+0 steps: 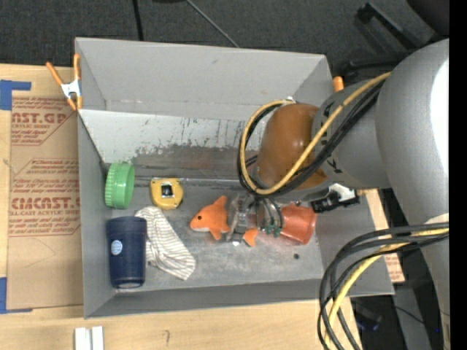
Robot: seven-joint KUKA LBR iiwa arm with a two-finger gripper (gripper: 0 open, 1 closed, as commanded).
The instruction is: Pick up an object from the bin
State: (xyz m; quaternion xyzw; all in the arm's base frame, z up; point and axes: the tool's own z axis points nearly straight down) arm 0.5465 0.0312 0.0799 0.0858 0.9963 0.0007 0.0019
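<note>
Toward the right side of the bin (219,286) floor, tool (252,221) is down low under the arm's orange wrist cover (286,148), with yellow-black cables (252,133) looped round it. Tool state: cannot tell whether it is wide or narrow, since wrist and wiring hide it. Orange fish toy (210,221) lies mid-floor with its right end right at the tool, touching or just under it. Grip on it can't be confirmed. Small orange bit (250,237) pokes out below the tool; unclear if it belongs to the fish. Red-orange cup (298,226) lies on its side just right of the tool. Yellow tape measure (166,192) sits left of the fish, near the back slope. Green round lid (120,185) stands on edge at the left wall. Dark blue cup (126,252) lies in the front left corner, and a striped cloth (166,246) is bunched just beside it, between cup and fish.
</note>
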